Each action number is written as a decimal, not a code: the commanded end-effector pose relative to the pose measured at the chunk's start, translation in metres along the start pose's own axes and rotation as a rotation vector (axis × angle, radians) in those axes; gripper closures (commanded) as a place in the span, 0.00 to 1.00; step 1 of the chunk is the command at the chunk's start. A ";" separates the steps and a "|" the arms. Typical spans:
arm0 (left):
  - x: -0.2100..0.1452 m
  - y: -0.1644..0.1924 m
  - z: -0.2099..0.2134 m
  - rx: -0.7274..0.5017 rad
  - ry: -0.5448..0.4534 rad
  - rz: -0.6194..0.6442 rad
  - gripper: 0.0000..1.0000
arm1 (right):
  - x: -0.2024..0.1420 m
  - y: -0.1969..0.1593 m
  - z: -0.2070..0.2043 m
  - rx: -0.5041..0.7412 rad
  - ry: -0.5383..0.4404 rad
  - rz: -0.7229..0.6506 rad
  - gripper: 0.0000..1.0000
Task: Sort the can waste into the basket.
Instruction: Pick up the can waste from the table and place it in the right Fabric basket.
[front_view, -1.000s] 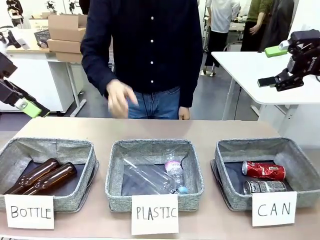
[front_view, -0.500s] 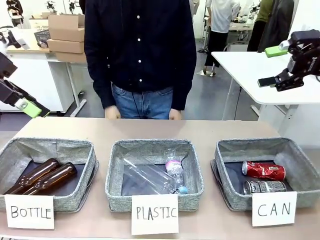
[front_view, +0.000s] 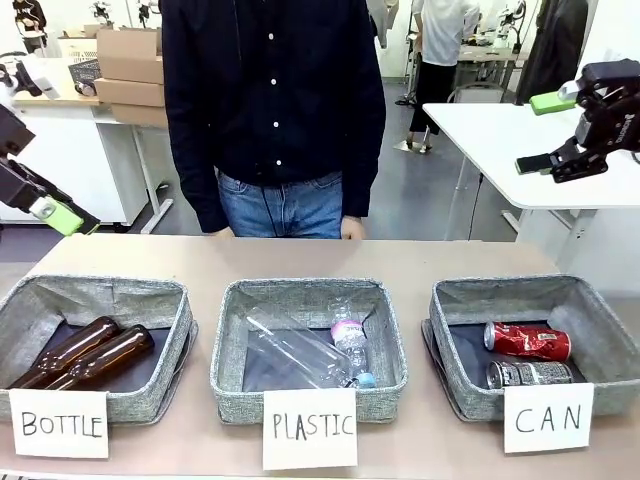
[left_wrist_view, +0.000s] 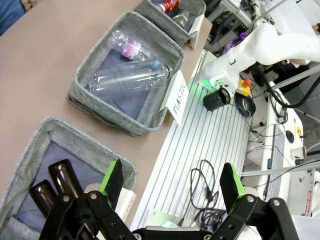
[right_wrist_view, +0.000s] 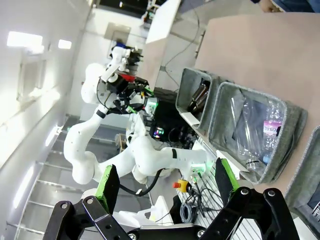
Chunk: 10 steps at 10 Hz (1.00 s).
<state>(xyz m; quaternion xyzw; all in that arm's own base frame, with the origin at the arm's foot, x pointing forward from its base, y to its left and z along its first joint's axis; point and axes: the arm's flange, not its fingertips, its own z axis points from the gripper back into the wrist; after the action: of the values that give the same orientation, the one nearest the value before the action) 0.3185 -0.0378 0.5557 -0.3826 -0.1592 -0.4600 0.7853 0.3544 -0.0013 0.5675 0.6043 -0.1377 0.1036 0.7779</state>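
— Only the person has moved since a second ago: the raised hand has dropped, and both hands now rest at the far edge of the worktop (front_view: 300, 258). Both cans sat in the basket then too.

— Where exactly are the cans?

— The red can (front_view: 527, 340) and the black-and-silver can (front_view: 529, 374) lie on their sides, one just beside the other, inside the basket (front_view: 600, 325) behind the "CAN" card (front_view: 548, 418). I see no can loose on the worktop, so sorting looks finished.

— And the arms?

— The left hand (front_view: 55, 215) hangs off the worktop's left side, jaws spread wide and empty. The right hand (front_view: 548, 132) is raised high at the right, also wide and empty.

— So what's the sensible move?

— I'd judge holding back, well above the baskets. If another can arrives, approach from above.

— Anything in the way?

— The middle basket (front_view: 230, 345) holds clear plastic bottles (front_view: 305, 355), the left basket (front_view: 30, 310) brown glass bottles (front_view: 85, 355). The person's hands near the far edge are the main thing to avoid.
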 end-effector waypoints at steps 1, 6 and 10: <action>0.000 -0.002 -0.002 -0.002 -0.026 0.001 0.00 | 0.000 0.000 0.001 -0.004 0.011 0.022 0.00; 0.000 -0.002 -0.002 -0.002 -0.026 0.001 0.00 | 0.000 0.000 0.001 -0.004 0.011 0.022 0.00; 0.000 -0.002 -0.002 -0.002 -0.026 0.001 0.00 | 0.000 0.000 0.001 -0.004 0.011 0.022 0.00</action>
<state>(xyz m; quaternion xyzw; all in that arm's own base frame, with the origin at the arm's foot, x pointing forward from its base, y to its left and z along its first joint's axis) 0.3185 -0.0378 0.5557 -0.3826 -0.1592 -0.4600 0.7853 0.3543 -0.0014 0.5675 0.6044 -0.1375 0.1037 0.7779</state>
